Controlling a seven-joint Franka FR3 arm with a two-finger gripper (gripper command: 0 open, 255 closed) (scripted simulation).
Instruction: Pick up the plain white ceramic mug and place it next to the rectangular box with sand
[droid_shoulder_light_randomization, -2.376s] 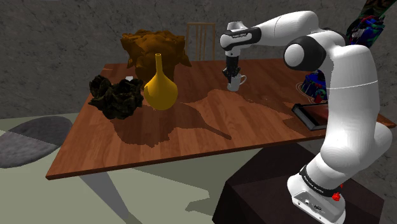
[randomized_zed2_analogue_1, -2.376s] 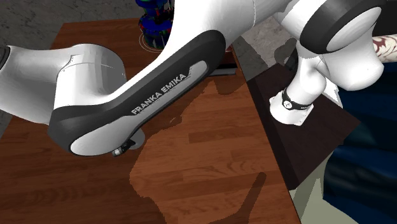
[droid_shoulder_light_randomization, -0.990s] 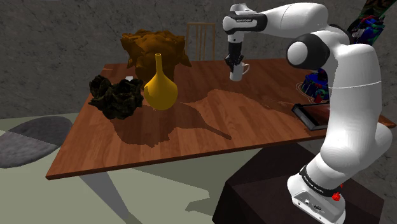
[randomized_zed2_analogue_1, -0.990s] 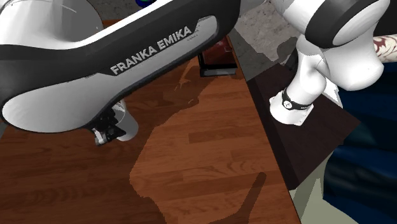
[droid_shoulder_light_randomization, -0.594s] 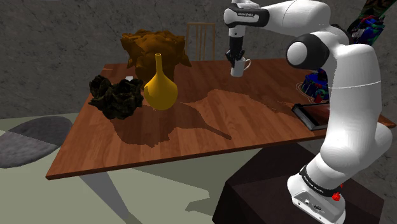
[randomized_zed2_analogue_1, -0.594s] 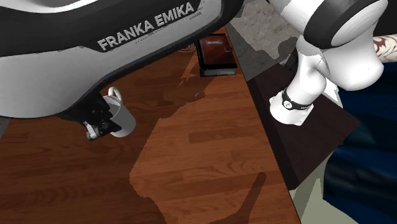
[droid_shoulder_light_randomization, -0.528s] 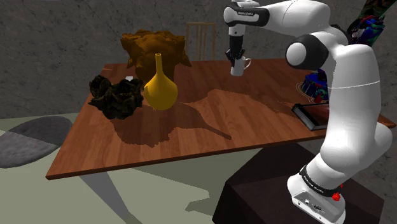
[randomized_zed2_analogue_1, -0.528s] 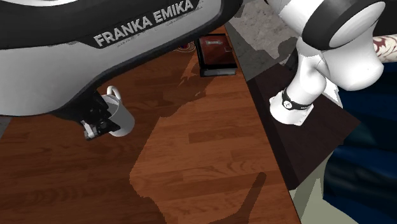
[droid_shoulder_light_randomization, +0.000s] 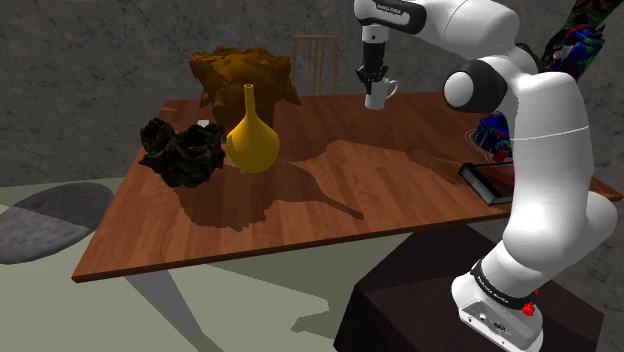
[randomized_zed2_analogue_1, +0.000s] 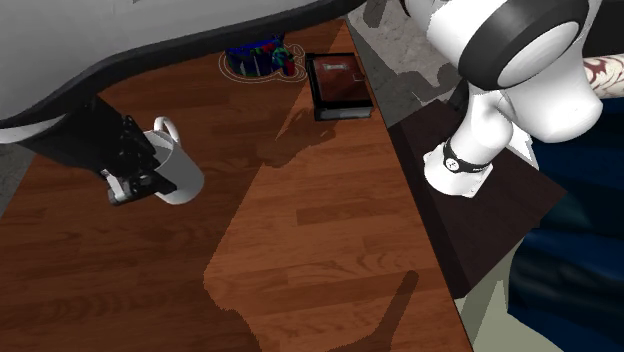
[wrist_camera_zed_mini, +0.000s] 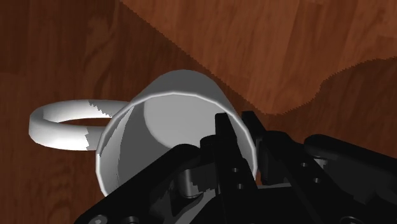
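A plain white mug hangs in the air above the far side of the wooden table, well above the surface. My gripper is shut on its rim from above. In the wrist view the fingers clasp the mug wall, one inside and one outside, and the handle sticks out to the side. In the second exterior view the mug tilts beside the gripper. A flat dark rectangular box lies at the table's edge near the stand.
A yellow long-necked vase, a dark lumpy object and a brown lumpy mass stand toward the shoulder view's left. A blue multicoloured object sits beside the box. A chair stands behind the table.
The gripper has risen steadily with the mug in it, lifting the mug off the table and carrying it higher and slightly toward the far edge.
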